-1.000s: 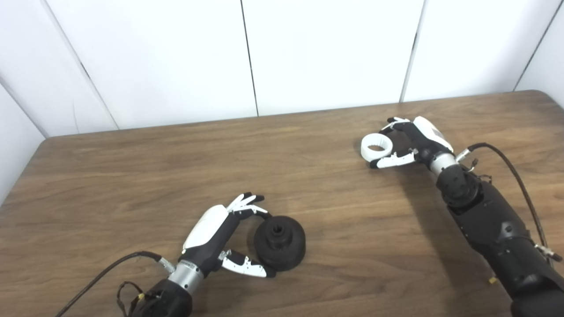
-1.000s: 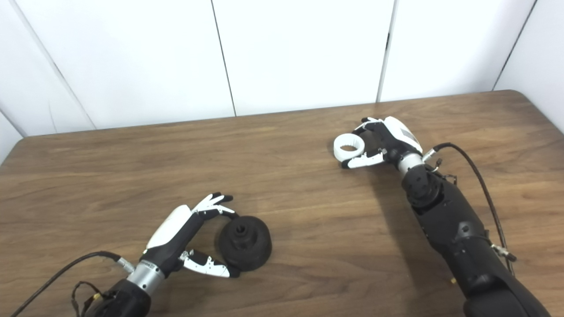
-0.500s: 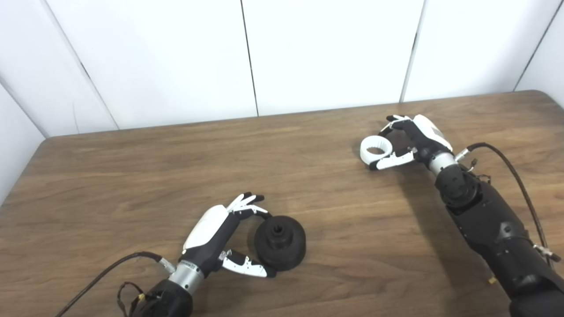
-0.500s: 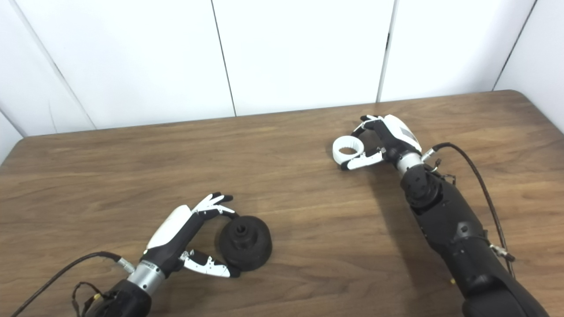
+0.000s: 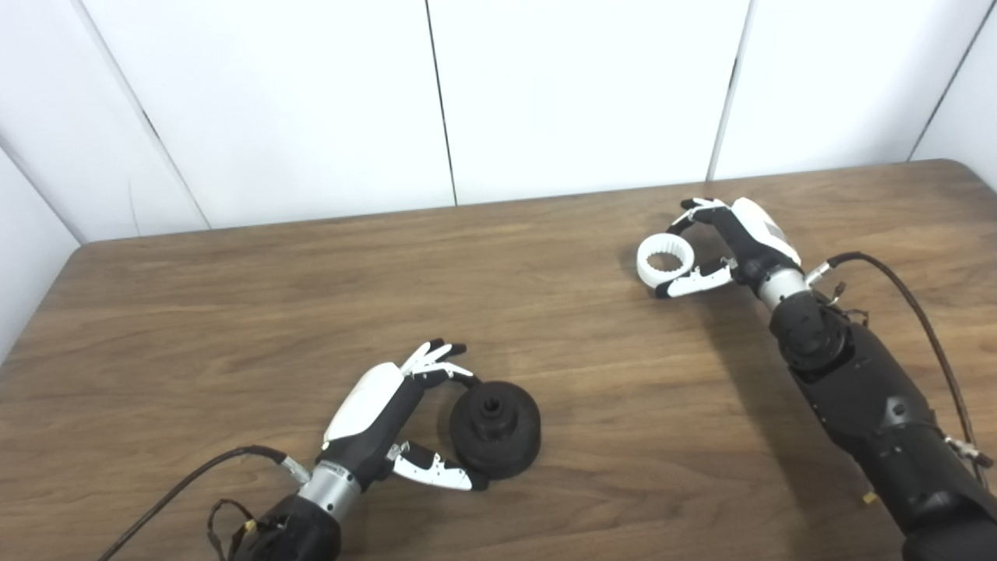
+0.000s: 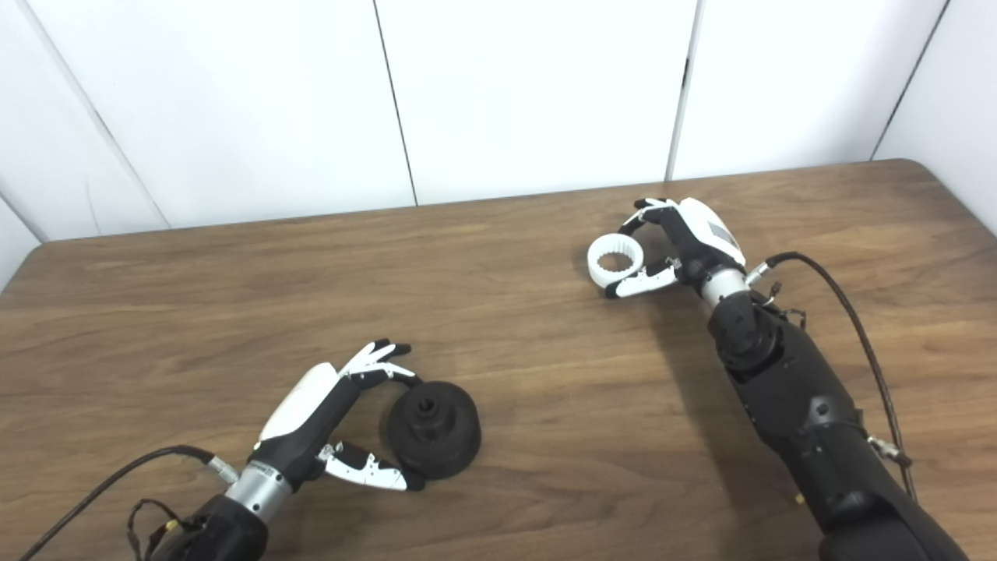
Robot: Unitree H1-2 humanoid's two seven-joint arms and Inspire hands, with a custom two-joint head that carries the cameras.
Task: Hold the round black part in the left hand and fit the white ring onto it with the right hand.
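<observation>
The round black part (image 5: 495, 428) rests on the wooden table (image 5: 234, 312) near the front, its centre hole facing up. My left hand (image 5: 389, 409) wraps its left side, fingers on the far edge and thumb on the near edge. The white ring (image 5: 664, 261), toothed on the inside, is at the back right, pinched between the fingers and thumb of my right hand (image 5: 728, 245). The ring is tipped so its opening faces the camera and seems raised just off the table.
Black cables trail from both wrists: one (image 5: 187, 479) at the front left, one (image 5: 915, 319) along the right forearm. White wall panels (image 5: 545, 93) stand behind the table's far edge. Bare wood lies between the two hands.
My right hand has risen slightly with the white ring and tipped it, so its inner teeth now show. The left hand and the black part have not moved.
</observation>
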